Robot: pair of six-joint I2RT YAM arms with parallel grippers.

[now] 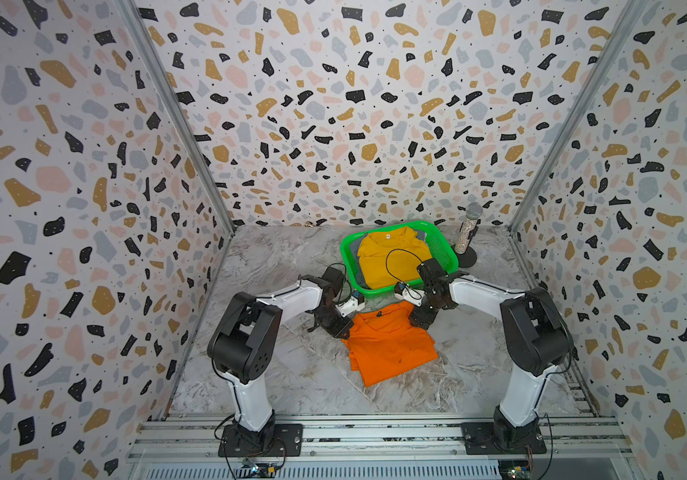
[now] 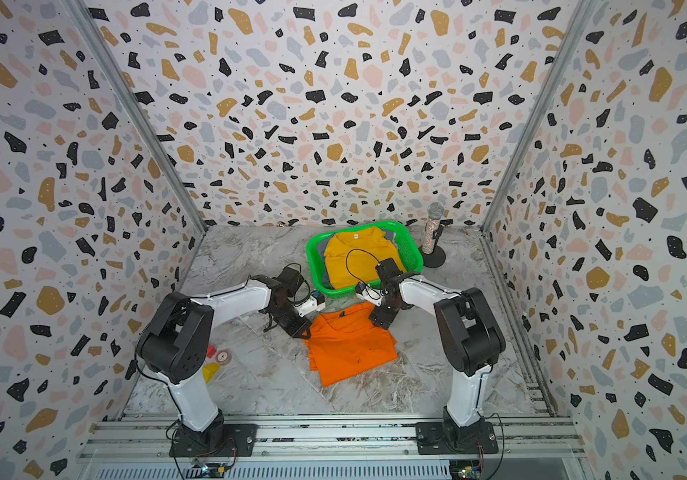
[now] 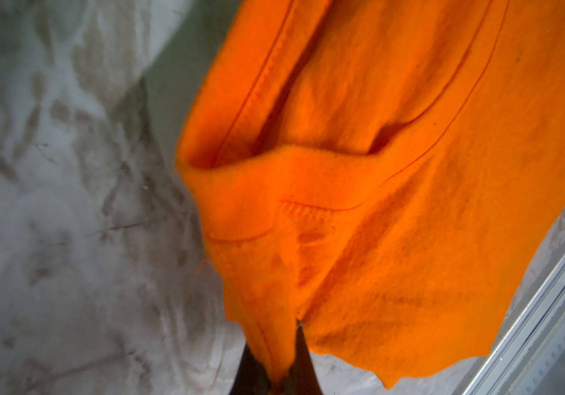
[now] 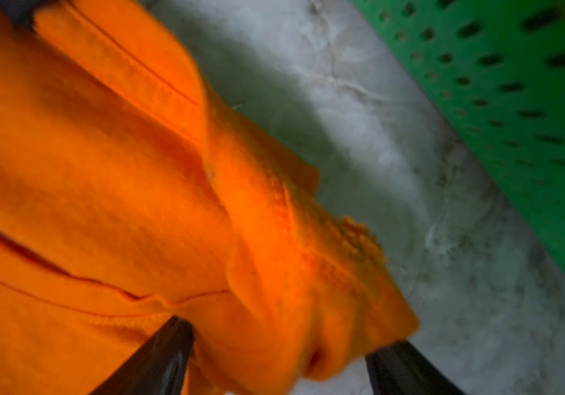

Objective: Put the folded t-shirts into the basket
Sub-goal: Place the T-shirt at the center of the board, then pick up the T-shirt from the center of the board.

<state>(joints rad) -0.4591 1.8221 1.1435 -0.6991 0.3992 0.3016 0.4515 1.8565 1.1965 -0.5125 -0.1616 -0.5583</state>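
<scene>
Near basket (image 1: 443, 249), orange t-shirt (image 1: 391, 349) is clamped at one corner by closed left gripper (image 3: 279, 374), other corner straddled by wide-open right gripper (image 4: 284, 338)

A bright green rectangular plastic basket (image 2: 411, 249) with perforated walls sits at the back of the grey marble-patterned counter (image 2: 258, 382). A folded mustard yellow t-shirt (image 2: 354, 254) lies on top inside it, with a grey-blue fabric edge (image 2: 392, 235) showing beneath. Just in front of the basket a folded orange fabric t-shirt (image 2: 350, 349) lies on the counter. The left gripper (image 2: 303, 331) meets its far left corner and the right gripper (image 2: 377, 325) its far right corner. The left jaws are closed on the cloth, the right jaws stand open around it. A glittery microphone (image 2: 431, 230) stands upright on a black round base just beside the basket.
</scene>
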